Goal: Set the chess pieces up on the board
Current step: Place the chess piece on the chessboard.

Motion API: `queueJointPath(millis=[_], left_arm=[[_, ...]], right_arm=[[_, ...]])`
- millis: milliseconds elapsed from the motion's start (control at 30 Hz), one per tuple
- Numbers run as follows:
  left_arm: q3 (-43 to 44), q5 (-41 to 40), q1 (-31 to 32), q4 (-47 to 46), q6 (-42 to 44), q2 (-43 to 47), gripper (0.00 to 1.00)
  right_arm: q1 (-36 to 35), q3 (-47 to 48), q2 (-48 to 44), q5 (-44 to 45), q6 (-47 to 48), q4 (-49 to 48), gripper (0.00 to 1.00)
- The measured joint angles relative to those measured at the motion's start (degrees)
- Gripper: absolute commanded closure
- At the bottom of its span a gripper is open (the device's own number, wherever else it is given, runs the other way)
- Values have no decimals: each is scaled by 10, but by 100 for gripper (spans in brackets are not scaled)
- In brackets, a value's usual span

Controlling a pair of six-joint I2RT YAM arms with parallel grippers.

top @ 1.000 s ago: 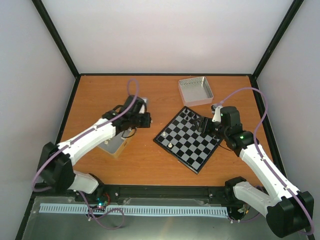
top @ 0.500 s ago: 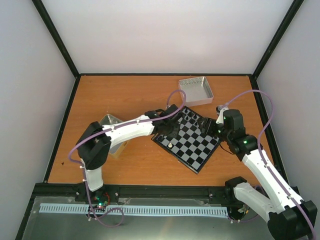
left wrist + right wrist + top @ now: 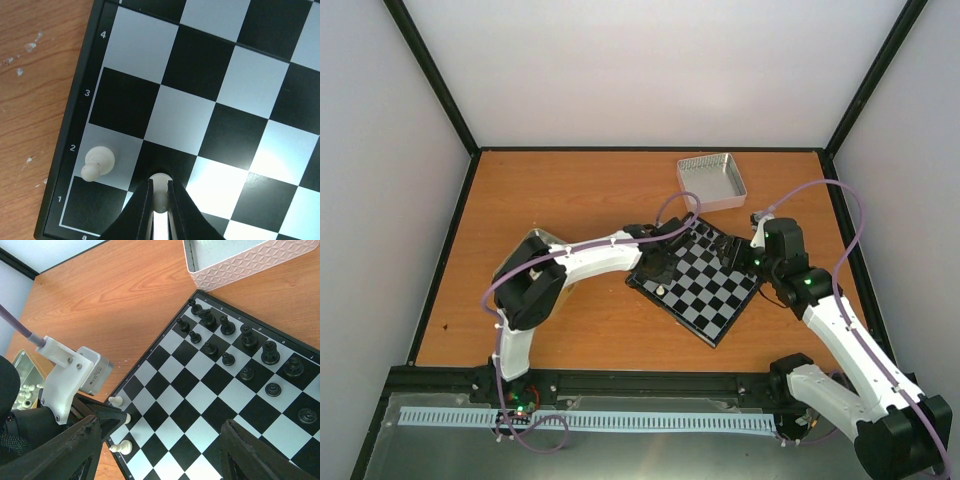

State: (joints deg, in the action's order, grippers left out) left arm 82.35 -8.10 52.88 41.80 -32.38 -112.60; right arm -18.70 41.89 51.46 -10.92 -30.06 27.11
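Left gripper closed on cream pawn at bottom centre of frame; second pawn stands apart, lower left, on chessboard; right gripper wide open.

Light is bright and even, coming from above. On the board, pale squares glare white just right of the left gripper's fingers, which are blurred. A small dark shadow rings the piece pinched between them. The right gripper's spread fingers look dark and soft-edged, while the checks beyond them are sharp.
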Motion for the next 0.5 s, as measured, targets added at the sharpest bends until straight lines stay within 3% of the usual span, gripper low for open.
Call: queueJointPath(millis=[233,500], left_arm=[[5,0,0,3,1,-10,92],[17,0,0,3,5,-20,85]], right_arm=[[0,0,4,0,0,-2,35],[0,0,4,0,0,-3,35]])
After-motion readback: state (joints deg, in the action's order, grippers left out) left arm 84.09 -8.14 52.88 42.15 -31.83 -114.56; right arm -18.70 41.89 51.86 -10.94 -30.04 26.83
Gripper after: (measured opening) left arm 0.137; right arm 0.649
